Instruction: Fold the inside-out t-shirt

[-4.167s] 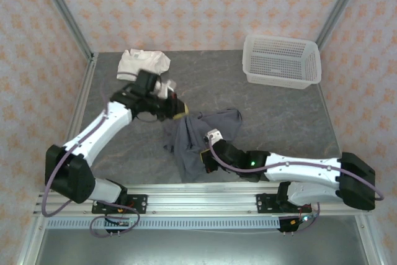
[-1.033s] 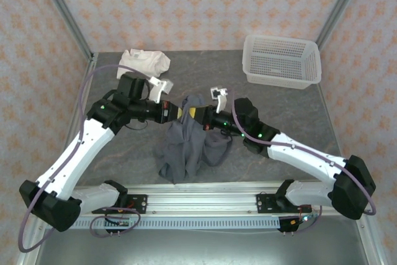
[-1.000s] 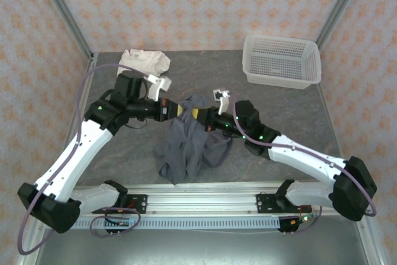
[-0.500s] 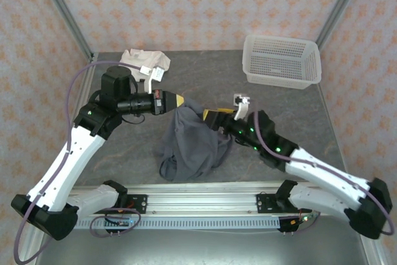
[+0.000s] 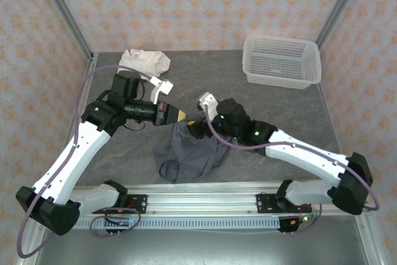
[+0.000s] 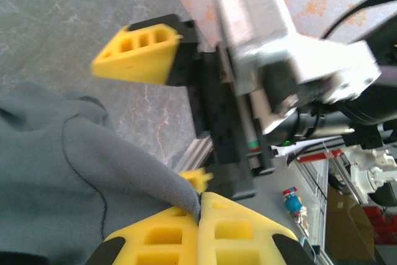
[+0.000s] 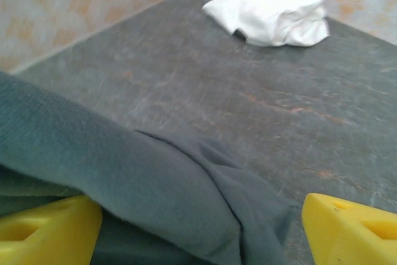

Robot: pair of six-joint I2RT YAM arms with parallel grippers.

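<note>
From above you get bright, even, diffuse light: the inside-out t-shirt [image 5: 192, 153] reads clearly, and the arms [image 5: 80, 147] cast only faint, soft shadows on the worktop [image 5: 279, 110] around it, without glare. In your left wrist view the cloth is fairly sharp, but the silver housing [image 6: 260, 35] above the shirt is smeared and catches a pale highlight. Your right wrist view is soft all over. The white garment [image 7: 270, 12] beyond the shirt looks nearly blown out, and the fingertips [image 7: 46, 228] of the right end effector [image 7: 198, 231] blur beside it.
</note>
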